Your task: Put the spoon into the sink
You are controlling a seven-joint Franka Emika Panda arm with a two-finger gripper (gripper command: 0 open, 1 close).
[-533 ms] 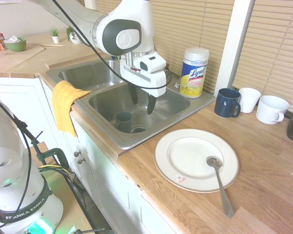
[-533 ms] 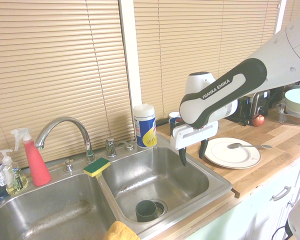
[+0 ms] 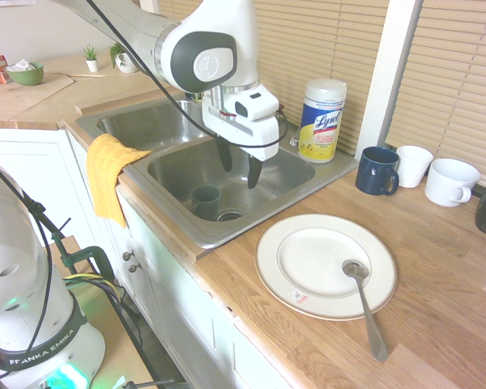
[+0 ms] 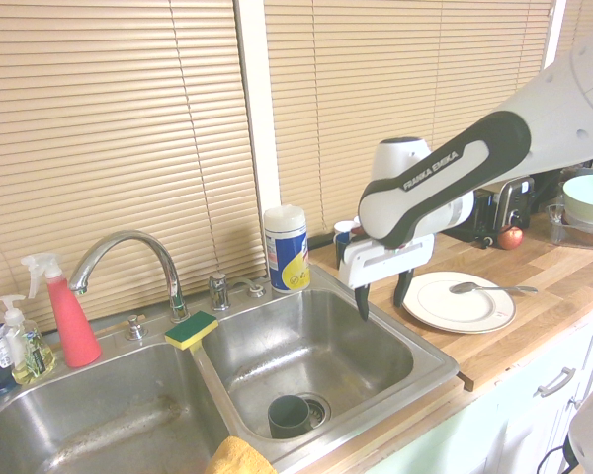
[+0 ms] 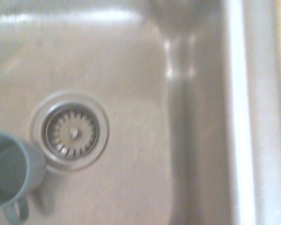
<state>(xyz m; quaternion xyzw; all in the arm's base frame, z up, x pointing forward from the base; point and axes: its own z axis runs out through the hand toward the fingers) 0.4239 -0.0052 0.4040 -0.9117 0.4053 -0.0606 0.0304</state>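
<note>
The gripper (image 3: 240, 168) hangs above the sink (image 3: 196, 235), over the basin nearer the plate, pointing straight down with its two dark fingers spread apart and nothing between them. In that basin a grey-green cup (image 3: 206, 201) stands upright just beside the drain strainer (image 5: 73, 132). The spoon (image 3: 364, 305) lies on the wooden counter well to the right of the sink, its bowl resting on the white plate (image 3: 308, 263) and its handle reaching over the plate's near rim onto the wood. A yellow cloth (image 3: 108, 173) drapes over the sink's near edge, and a Lysol wipes canister (image 3: 321, 121) stands at the far rim.
</note>
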